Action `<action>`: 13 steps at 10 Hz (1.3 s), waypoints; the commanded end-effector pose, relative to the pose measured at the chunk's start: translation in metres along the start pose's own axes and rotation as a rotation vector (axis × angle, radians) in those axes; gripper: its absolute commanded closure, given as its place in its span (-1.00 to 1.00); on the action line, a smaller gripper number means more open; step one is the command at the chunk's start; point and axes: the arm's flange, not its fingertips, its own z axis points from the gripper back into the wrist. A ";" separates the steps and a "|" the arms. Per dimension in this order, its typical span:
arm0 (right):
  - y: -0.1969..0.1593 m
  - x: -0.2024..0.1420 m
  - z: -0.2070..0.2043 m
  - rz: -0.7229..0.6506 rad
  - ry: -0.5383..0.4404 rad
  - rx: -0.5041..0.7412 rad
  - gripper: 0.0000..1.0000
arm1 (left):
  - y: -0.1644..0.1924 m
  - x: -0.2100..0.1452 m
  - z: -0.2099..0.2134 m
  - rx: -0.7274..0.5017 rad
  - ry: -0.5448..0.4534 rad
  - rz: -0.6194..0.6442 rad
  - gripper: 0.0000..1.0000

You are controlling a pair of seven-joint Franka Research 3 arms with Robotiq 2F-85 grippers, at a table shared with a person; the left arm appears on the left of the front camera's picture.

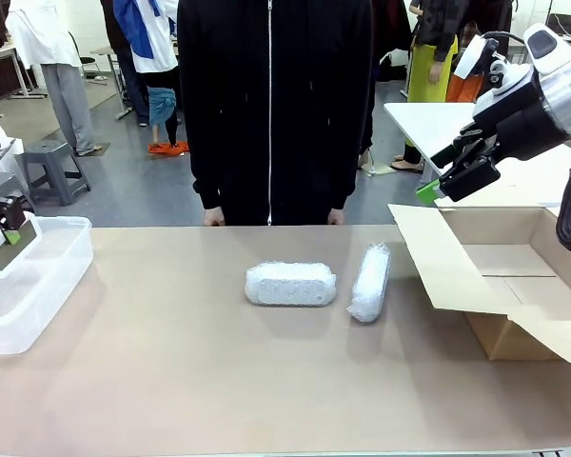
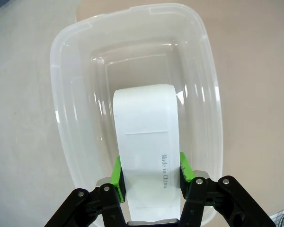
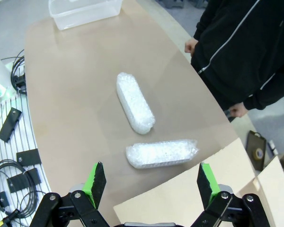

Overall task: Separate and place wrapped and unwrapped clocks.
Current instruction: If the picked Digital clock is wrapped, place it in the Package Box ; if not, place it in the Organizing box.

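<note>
The left pincer (image 2: 150, 171) grips the clock (image 2: 144, 123) over a tub (image 2: 66, 118), screen visible (in the front view). The right pincer (image 3: 150, 177) gapes by a cardboard box (image 1: 514, 286), near two bubble-wrap bundles (image 1: 290, 284) (image 1: 369, 281).

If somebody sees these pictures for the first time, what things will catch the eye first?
In the middle of the table lie two bubble-wrap bundles, the left bundle crosswise, the right bundle pointing towards the person in black. At the left, the left gripper holds a white clock over a clear plastic bin, jaws shut on it. At the right, the right gripper hangs with open jaws near an open cardboard box.
</note>
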 end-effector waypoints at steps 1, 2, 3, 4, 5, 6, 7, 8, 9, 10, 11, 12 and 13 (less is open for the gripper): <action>-0.001 -0.001 -0.001 -0.003 -0.009 0.015 -1.00 | 0.008 0.003 -0.011 -0.022 -0.006 -0.003 -0.03; -0.001 -0.001 -0.001 -0.003 -0.009 0.015 -1.00 | 0.009 0.002 -0.021 -0.045 0.001 -0.010 -0.03; -0.001 -0.001 -0.001 -0.003 -0.009 0.015 -1.00 | 0.011 0.001 -0.034 -0.067 0.025 -0.016 -0.03; -0.001 -0.001 -0.001 -0.003 -0.009 0.015 -1.00 | 0.009 0.001 -0.048 -0.087 0.026 -0.010 -0.03; -0.001 -0.001 -0.001 -0.003 -0.009 0.015 -1.00 | 0.006 0.003 -0.058 -0.089 0.021 0.002 -0.03; -0.001 -0.001 -0.001 -0.003 -0.009 0.015 -1.00 | 0.003 0.005 -0.064 -0.088 0.005 0.020 -0.03; -0.001 -0.001 -0.001 -0.003 -0.009 0.015 -1.00 | 0.003 0.008 -0.070 -0.068 0.002 0.026 -0.03; -0.001 -0.001 -0.001 -0.003 -0.009 0.015 -1.00 | 0.003 0.009 -0.077 -0.071 0.010 0.063 -0.03; -0.001 -0.001 -0.001 -0.003 -0.009 0.015 -1.00 | 0.002 0.011 -0.081 -0.084 0.003 0.067 -0.03; -0.001 -0.001 -0.001 -0.003 -0.009 0.015 -1.00 | 0.002 0.011 -0.085 -0.080 -0.003 0.072 -0.03; -0.001 -0.001 -0.001 -0.003 -0.009 0.015 -1.00 | 0.004 0.011 -0.088 -0.071 0.011 0.080 -0.64; -0.001 -0.001 -0.001 -0.003 -0.009 0.015 -1.00 | 0.005 0.011 -0.088 -0.053 0.022 0.085 -1.00; -0.001 -0.001 -0.001 -0.003 -0.009 0.015 -1.00 | 0.005 0.011 -0.086 -0.047 0.026 0.091 -1.00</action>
